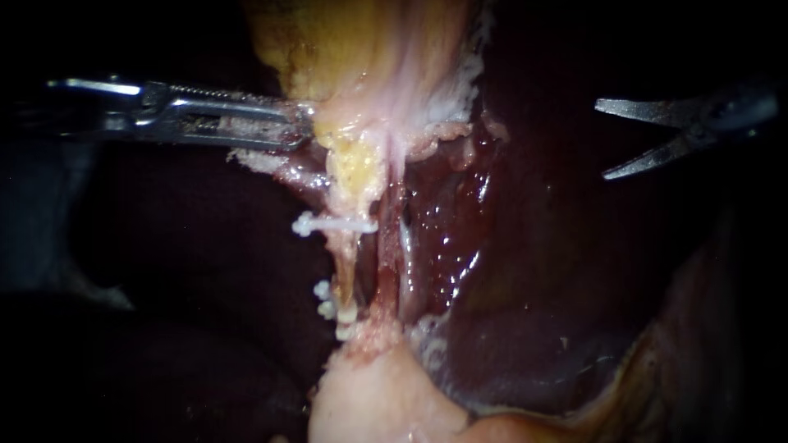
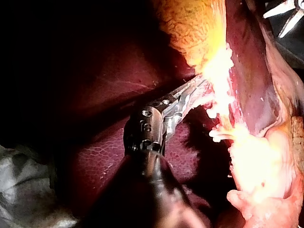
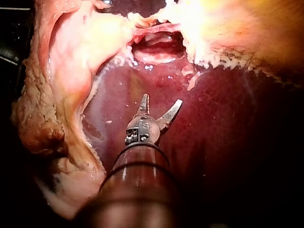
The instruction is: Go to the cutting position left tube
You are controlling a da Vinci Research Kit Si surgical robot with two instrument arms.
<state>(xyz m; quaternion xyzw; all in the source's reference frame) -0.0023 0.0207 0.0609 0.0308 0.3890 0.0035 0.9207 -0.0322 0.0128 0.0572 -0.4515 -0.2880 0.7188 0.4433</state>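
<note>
both right instrument (image 1: pixel 601 139) blades wide apart, far from left tube (image 1: pixel 348 267); left instrument (image 1: pixel 305 127) grips gallbladder (image 1: pixel 369 49).

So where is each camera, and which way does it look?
Endoscope: up close, facing gallbladder; left instrument and right instrument enter from opposite sides.
Left wrist: on left arm, looking past its jaws at gallbladder.
Right wrist: on right arm, behind its open jaws, over liver.
Endoscope and left wrist both show both instruments.
</note>
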